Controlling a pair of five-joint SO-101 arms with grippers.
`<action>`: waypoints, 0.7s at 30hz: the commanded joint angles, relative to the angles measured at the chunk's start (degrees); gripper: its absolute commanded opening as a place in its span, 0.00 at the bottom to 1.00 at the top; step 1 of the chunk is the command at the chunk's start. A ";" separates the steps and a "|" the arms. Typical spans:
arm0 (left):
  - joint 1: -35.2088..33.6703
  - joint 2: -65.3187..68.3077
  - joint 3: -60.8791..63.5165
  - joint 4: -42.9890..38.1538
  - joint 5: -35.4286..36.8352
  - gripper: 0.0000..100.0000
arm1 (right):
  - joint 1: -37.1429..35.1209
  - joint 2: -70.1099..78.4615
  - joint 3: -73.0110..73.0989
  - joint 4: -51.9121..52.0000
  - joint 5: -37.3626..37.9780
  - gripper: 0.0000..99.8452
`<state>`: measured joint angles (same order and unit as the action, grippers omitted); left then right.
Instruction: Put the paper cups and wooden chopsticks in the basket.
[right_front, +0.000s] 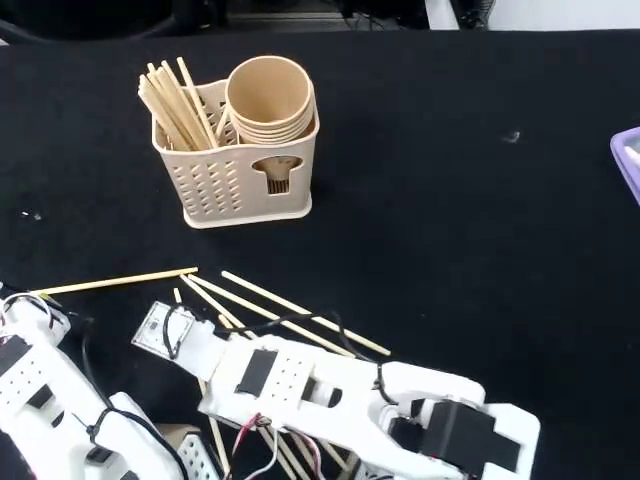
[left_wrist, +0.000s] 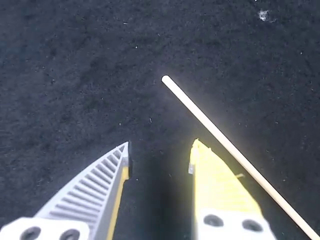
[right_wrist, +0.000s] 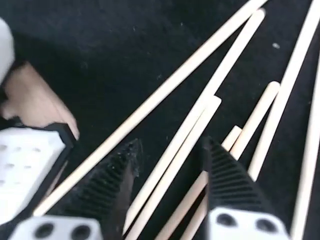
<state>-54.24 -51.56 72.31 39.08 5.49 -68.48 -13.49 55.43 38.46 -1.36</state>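
Your right gripper, fingers apart, hangs over loose pale wooden chopsticks; your left gripper, fingers also apart, has one pale round chopstick just beside it.

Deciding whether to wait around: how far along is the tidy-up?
Done: a stack of tan paper cups and several wooden chopsticks stand in the beige slotted basket. In hand: nothing; right gripper open over loose chopsticks on the black table, left gripper open beside a single chopstick. Left: all those.
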 joint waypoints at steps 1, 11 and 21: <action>-0.57 -0.09 -3.47 -1.05 0.62 0.20 | 0.88 -0.40 -4.18 0.18 -0.97 0.29; -1.71 -0.09 -3.65 -1.05 0.79 0.20 | -2.37 2.51 -1.89 -6.42 -10.37 0.39; -6.73 -0.09 -4.97 -0.88 5.71 0.20 | -2.29 12.70 -9.63 -2.29 -13.89 0.39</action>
<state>-60.22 -51.56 70.90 39.08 10.51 -70.24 -2.33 49.89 33.19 -14.55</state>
